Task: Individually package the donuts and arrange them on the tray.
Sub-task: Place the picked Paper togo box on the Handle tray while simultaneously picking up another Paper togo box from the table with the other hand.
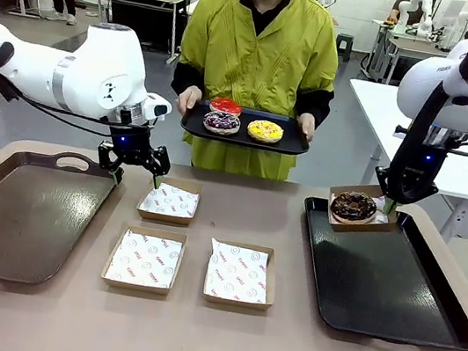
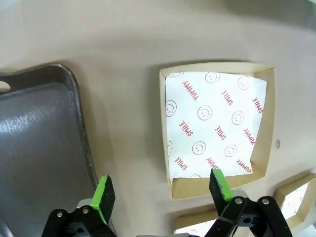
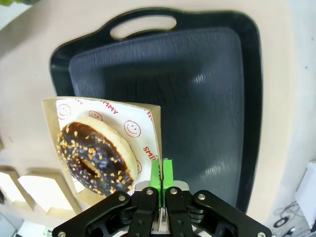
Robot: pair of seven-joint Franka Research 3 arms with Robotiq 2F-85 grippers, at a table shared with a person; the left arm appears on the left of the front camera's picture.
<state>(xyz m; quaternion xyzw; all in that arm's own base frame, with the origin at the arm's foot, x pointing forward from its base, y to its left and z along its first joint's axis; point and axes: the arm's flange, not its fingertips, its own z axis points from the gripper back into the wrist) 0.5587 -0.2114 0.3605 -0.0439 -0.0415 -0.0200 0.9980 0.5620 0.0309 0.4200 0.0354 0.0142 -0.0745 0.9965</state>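
Right pincer [image 3: 161,173] grips by its wall the brown cardboard box [image 3: 156,129] holding the chocolate sprinkled donut [image 3: 96,158], at a corner of the black plastic tray [image 1: 394,290]. Left pincer [image 2: 163,190] open beside an empty paper-lined box [image 2: 217,118]. Three frosted donuts [image 1: 265,131] lie on the person's dark tray [image 1: 191,122].

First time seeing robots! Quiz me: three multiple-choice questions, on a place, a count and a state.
1. Where is the chocolate donut?
A) on a plate
B) in a cardboard box at the black tray's edge
C) on the floor
2. Donuts on the person's tray?
A) one
B) five
C) three
3. The left end effector is:
A) open
B) holding a donut
C) shut
B: the shut right end effector holds that box.
C: red donut, purple donut, yellow donut.
A: its pads stand apart.
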